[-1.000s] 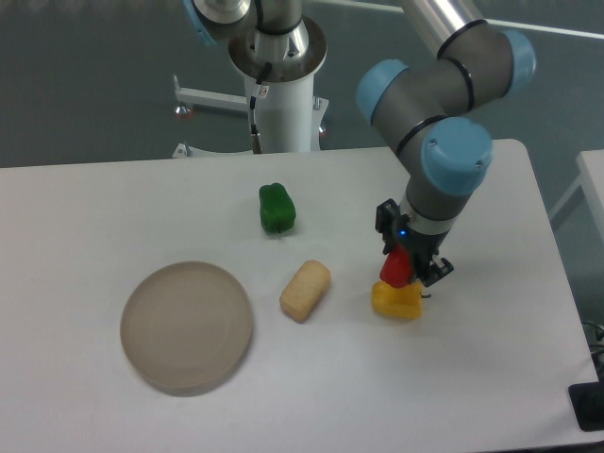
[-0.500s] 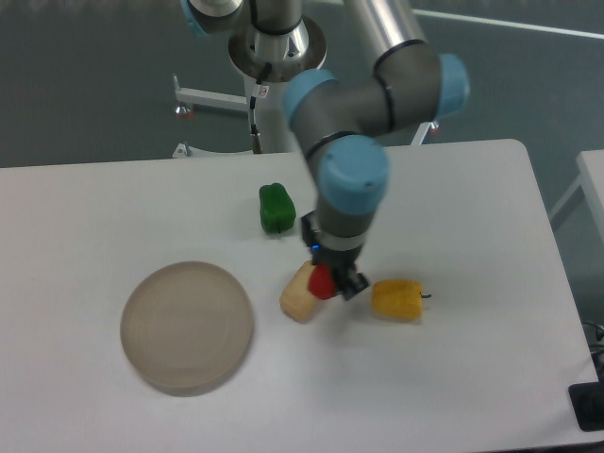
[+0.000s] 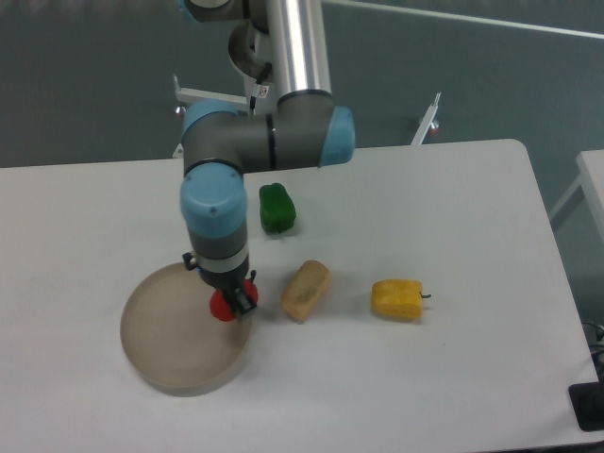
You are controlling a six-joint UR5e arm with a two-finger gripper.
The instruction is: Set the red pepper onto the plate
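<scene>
Table (image 3: pixel 453 396) white. Plate (image 3: pixel 170 349) under and left of fingers. Gripper (image 3: pixel 229 300) closed around red pepper (image 3: pixel 222 306), pepper between fingers over plate's right edge. Green pepper (image 3: pixel 276 209), tan block (image 3: pixel 306 290), yellow pepper (image 3: pixel 396 299) right of fingers.

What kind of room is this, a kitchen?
Probably a robot lab, not a kitchen: a robot arm's pincer holds a red pepper over a plate on a plain white table, with metal stands behind.
</scene>
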